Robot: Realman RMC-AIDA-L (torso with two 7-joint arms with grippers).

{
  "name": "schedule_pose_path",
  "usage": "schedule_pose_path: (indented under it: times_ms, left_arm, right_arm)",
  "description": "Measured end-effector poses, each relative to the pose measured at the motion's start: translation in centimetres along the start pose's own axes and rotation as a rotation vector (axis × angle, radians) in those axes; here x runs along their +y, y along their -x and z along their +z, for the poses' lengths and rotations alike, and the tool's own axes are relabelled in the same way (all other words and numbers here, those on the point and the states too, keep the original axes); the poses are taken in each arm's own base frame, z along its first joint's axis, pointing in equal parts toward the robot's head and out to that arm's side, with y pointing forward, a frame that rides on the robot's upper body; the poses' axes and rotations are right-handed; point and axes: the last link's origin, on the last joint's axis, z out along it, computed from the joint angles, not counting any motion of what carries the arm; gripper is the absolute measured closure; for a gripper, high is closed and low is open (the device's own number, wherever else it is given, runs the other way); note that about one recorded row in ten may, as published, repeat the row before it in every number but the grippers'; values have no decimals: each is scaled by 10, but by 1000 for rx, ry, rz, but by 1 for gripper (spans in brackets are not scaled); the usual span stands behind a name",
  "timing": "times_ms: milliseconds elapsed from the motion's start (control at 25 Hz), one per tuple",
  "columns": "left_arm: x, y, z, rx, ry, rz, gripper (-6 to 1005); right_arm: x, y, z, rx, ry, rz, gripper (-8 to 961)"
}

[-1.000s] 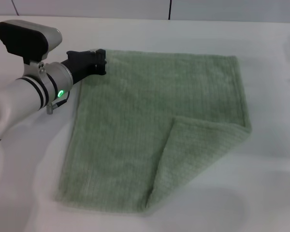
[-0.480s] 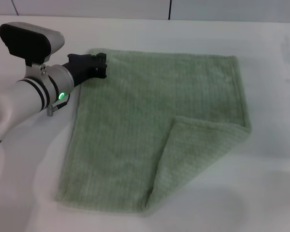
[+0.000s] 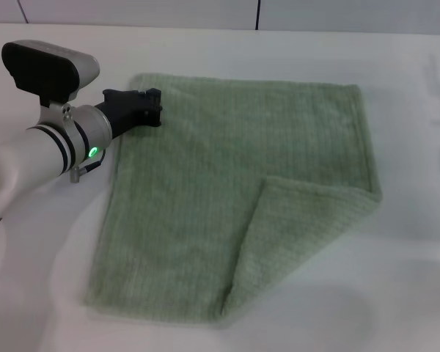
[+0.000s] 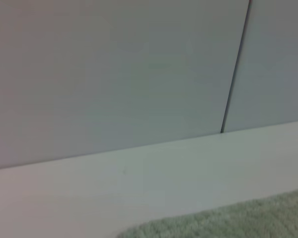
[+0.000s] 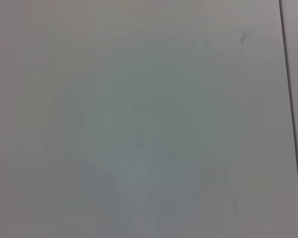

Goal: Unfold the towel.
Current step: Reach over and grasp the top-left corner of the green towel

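Note:
The pale green towel (image 3: 205,176) lies flat on the white table (image 3: 411,110) in the head view. Its near right corner is folded over as a triangular flap (image 3: 301,235). My left gripper (image 3: 152,108) is shut at the towel's far left edge, just below the far left corner, which lies flat and free. The left wrist view shows a strip of the towel's edge (image 4: 228,223) before the wall. My right gripper is out of view, and its wrist view shows only a plain pale surface.
A pale wall with a dark vertical seam (image 3: 258,13) stands behind the table. White tabletop surrounds the towel on all sides, with wide room to the right (image 3: 418,220).
My left gripper has drawn back from the towel's far left corner, toward me. The corner, covered before, now lies flat and uncovered. The towel has not shifted otherwise.

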Motion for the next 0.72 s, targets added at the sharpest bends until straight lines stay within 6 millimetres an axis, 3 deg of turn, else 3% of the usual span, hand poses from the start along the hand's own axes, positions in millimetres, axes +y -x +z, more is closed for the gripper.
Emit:
schedule_pose_path:
  times_ms: [720]
  left_arm:
    - [-2,3,0,-19,-14,5,996]
  right_arm:
    - [4,0,0,-3,21,-6,307]
